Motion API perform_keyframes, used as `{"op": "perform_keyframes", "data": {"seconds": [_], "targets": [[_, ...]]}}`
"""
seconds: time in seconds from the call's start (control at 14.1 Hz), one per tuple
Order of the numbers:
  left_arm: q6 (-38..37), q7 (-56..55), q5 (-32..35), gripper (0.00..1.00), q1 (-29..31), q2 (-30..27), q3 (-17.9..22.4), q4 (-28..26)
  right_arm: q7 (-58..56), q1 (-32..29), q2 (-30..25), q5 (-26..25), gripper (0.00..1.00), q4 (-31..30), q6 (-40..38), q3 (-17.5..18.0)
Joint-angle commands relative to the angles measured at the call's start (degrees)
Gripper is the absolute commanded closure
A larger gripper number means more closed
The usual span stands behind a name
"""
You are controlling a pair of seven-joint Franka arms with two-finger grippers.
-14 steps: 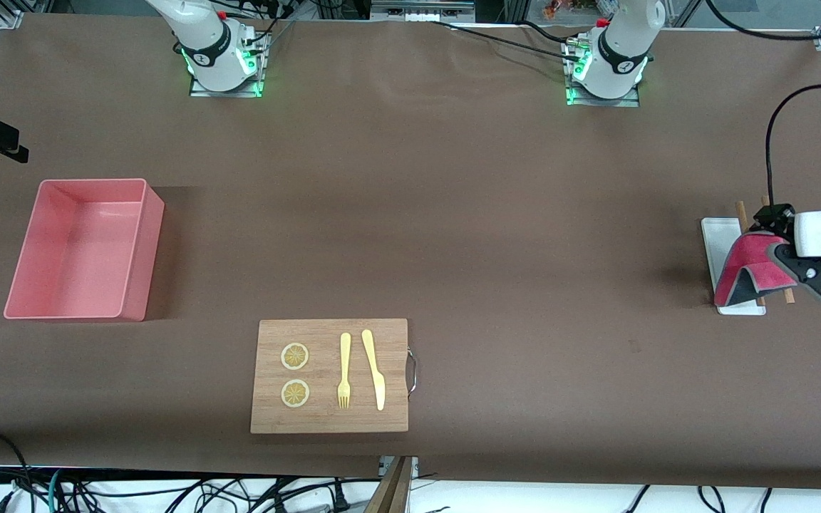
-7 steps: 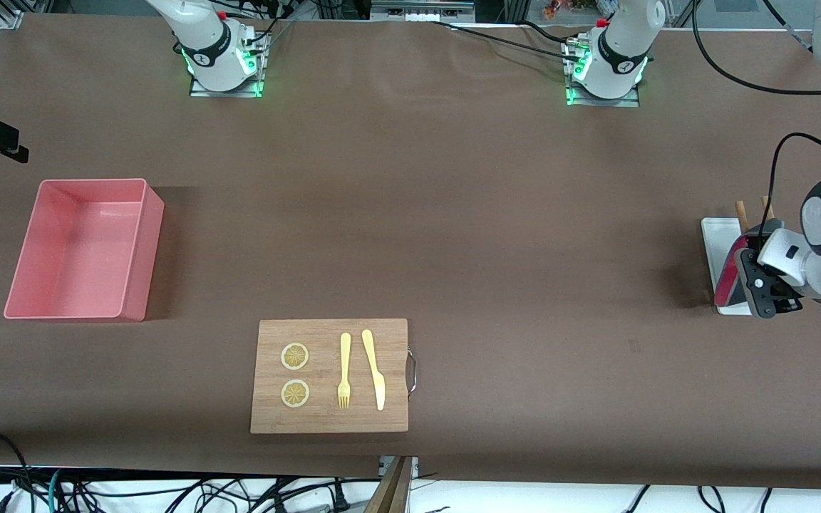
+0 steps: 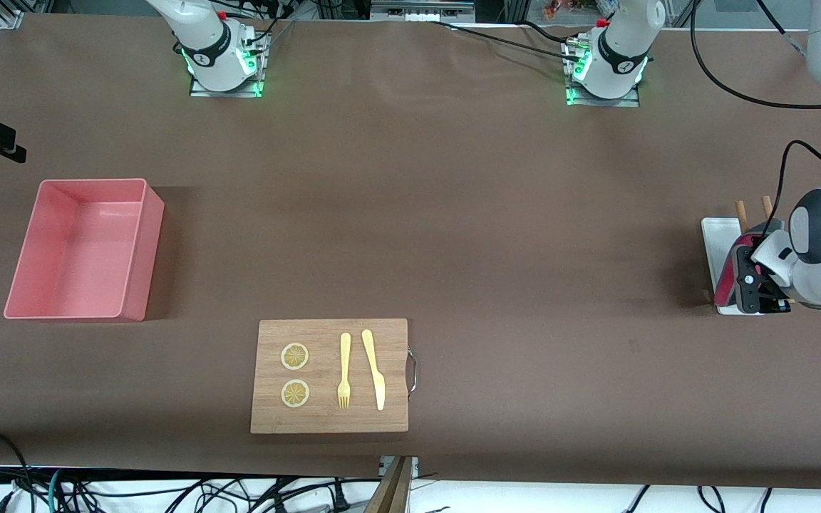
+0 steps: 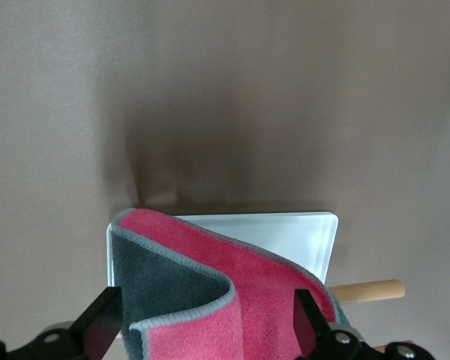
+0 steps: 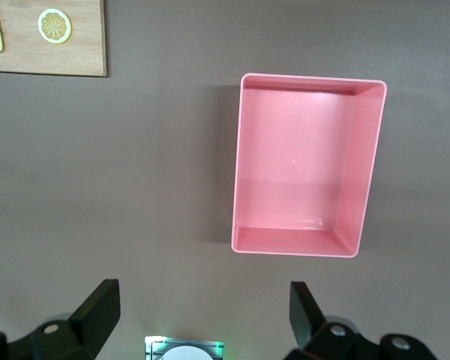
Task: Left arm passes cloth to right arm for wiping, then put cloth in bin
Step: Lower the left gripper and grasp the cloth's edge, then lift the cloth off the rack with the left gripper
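Front view: pink rectangular plastic bin (image 3: 83, 249) sits empty. Folded magenta-and-grey cloth (image 4: 225, 300) hangs over wooden bars above the flat white tray (image 4: 300, 236), between the left hand's (image 4: 210, 330) spread fingers. Right hand (image 5: 199, 322) waits, open, over the counter (image 3: 453, 214).

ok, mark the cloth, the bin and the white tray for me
cloth (image 4: 232, 300): left wrist view, pink face.
bin (image 3: 136, 249): front view, side wall toward the board.
white tray (image 4: 285, 232): left wrist view, bare floor beside the cloth.
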Motion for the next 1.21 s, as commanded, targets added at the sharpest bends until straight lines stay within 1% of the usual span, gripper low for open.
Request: {"op": "perform_keyframes", "data": {"seconds": [0.0,0.14,0.28,0.43,0.5,0.64,0.78,0.92,1.07,1.14], "targets": [[-1.0,3.5,1.6,0.00,1.1,0.5,-0.3,1.7,-1.0,-0.8,0.0,1.0,0.00,0.3,0.2,0.3],[-1.6,3.8,1.5,0.00,1.3,0.0,-0.2,1.6,-1.0,-0.8,-0.1,1.0,0.00,0.3,0.2,0.2],[-2.8,4.3,1.4,0.00,3.9,-0.9,-0.5,0.8,-1.0,-0.8,0.0,1.0,0.00,0.3,0.2,0.2],[-2.9,5.5,1.3,0.00,4.5,-3.7,-0.5,-1.1,-1.0,-0.7,0.0,1.0,0.00,0.3,0.2,0.3],[-2.9,5.4,0.9,0.00,4.7,-6.1,-0.5,-3.8,-1.0,-0.7,0.0,1.0,0.00,0.3,0.2,0.3],[-1.9,4.5,-0.4,0.00,7.9,-11.3,-0.6,-9.9,-1.0,-0.7,-0.1,1.0,0.00,0.3,0.2,0.3],[1.8,3.3,-2.3,0.00,10.6,-13.2,-0.6,-14.5,-0.9,-0.6,-0.1,1.0,0.00,0.3,0.2,0.3],[5.2,3.0,-4.0,0.00,13.2,-14.0,-0.7,-17.2,-1.0,-0.7,0.6,1.2,0.00,0.3,0.2,0.3],[5.2,3.1,-6.0,0.00,13.6,-14.4,-0.8,-17.5,-0.7,-0.5,0.7,1.2,0.00,0.3,0.2,0.4],[5.1,3.3,-8.1,0.00,14.0,-14.3,-0.8,-17.9,-0.4,-0.3,1.3,1.1,0.00,0.3,0.3,0.5]]}}
